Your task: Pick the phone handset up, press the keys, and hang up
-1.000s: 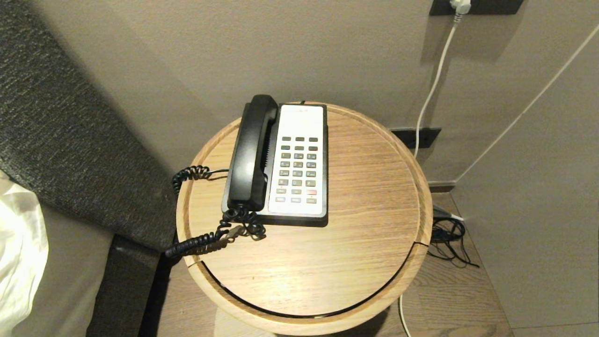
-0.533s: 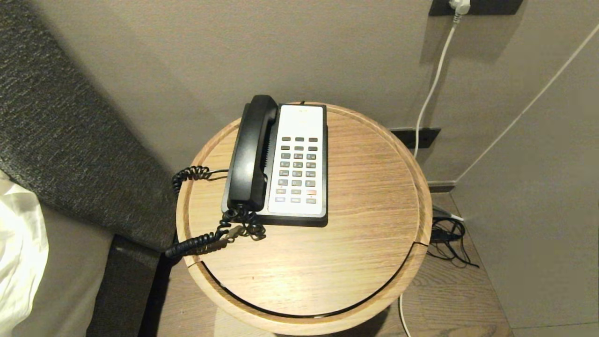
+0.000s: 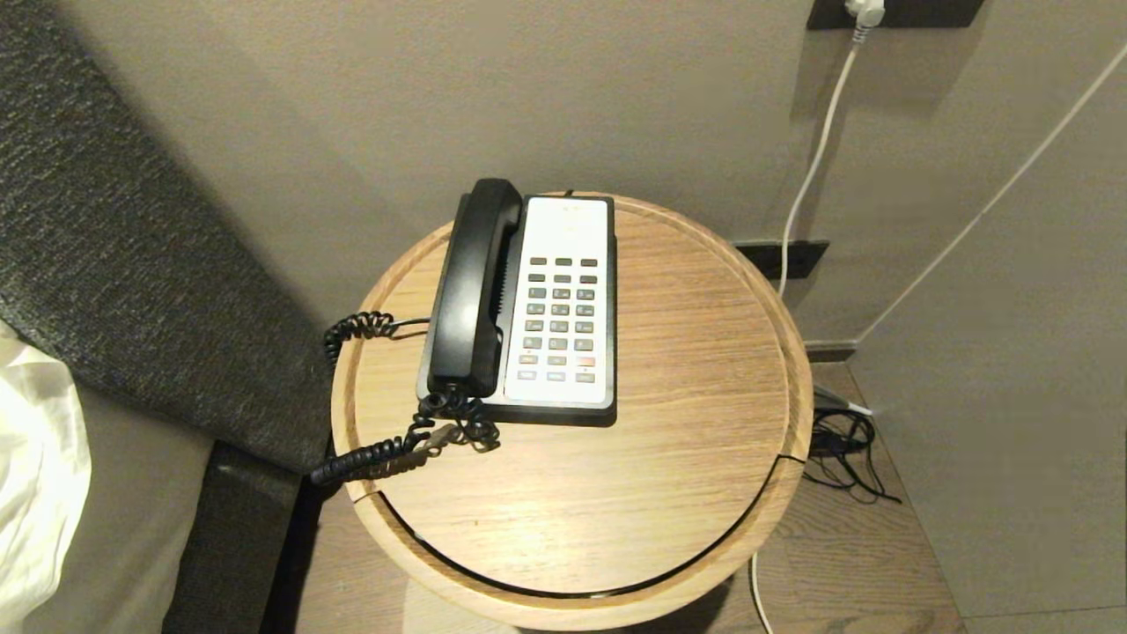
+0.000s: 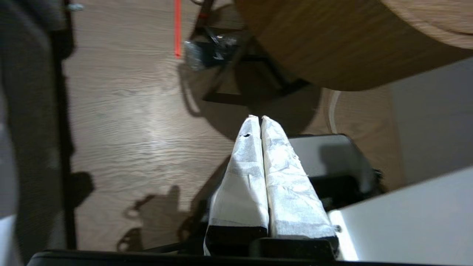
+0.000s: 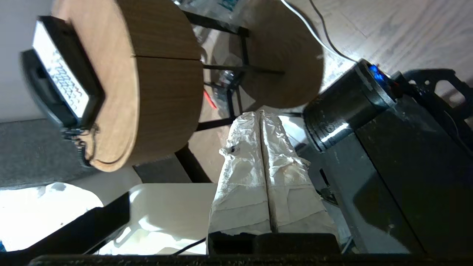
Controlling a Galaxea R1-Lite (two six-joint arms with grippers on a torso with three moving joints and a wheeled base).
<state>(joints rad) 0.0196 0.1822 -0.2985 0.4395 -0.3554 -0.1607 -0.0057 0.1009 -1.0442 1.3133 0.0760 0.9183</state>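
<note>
The black phone handset (image 3: 475, 286) lies in its cradle on the left side of the phone, its coiled cord (image 3: 387, 449) trailing over the table's front left edge. The keys (image 3: 561, 317) sit in a grid on the white faceplate to the handset's right. The phone also shows in the right wrist view (image 5: 61, 79). Neither arm shows in the head view. My left gripper (image 4: 257, 118) is shut and empty, low beside the table, above the floor. My right gripper (image 5: 258, 113) is shut and empty, below table height, near the robot's base.
The phone stands at the back of a round wooden side table (image 3: 687, 370) with a raised rim. A dark upholstered headboard (image 3: 114, 238) and white bedding (image 3: 35, 475) are to the left. A white cable (image 3: 814, 158) hangs down the wall behind, with tangled black wires (image 3: 845, 449) on the floor.
</note>
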